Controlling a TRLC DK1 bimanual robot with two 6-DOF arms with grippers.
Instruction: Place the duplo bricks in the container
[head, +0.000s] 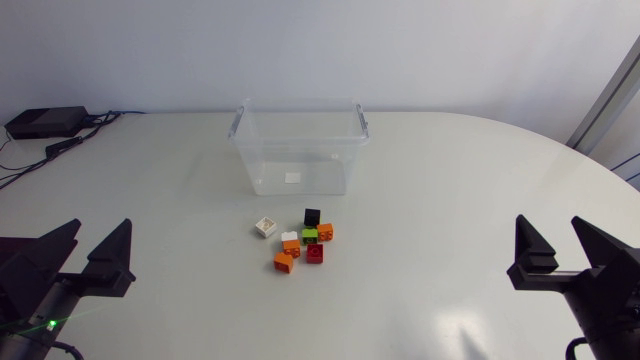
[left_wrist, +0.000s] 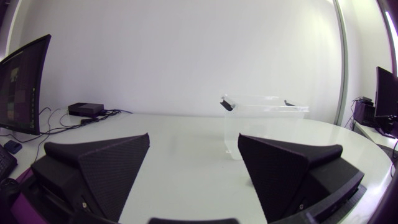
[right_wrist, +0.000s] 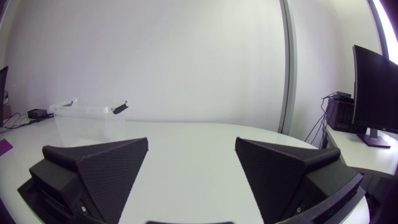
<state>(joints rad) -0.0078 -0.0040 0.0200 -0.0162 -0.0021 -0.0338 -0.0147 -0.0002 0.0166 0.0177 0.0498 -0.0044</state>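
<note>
A clear plastic container (head: 298, 148) stands empty at the table's middle back. Just in front of it lies a cluster of several duplo bricks: white (head: 265, 227), black (head: 313, 216), green (head: 310, 236), red (head: 315, 253) and orange (head: 284, 261). My left gripper (head: 92, 252) rests open at the front left, far from the bricks, holding nothing. My right gripper (head: 555, 247) rests open at the front right, also holding nothing. The left wrist view shows the container (left_wrist: 264, 115) ahead of its own gripper (left_wrist: 193, 158). In the right wrist view the container (right_wrist: 87, 121) stands beyond the left finger of its gripper (right_wrist: 191, 158).
A black box with cables (head: 45, 122) sits at the table's back left corner. The white table (head: 450, 200) curves away at the right.
</note>
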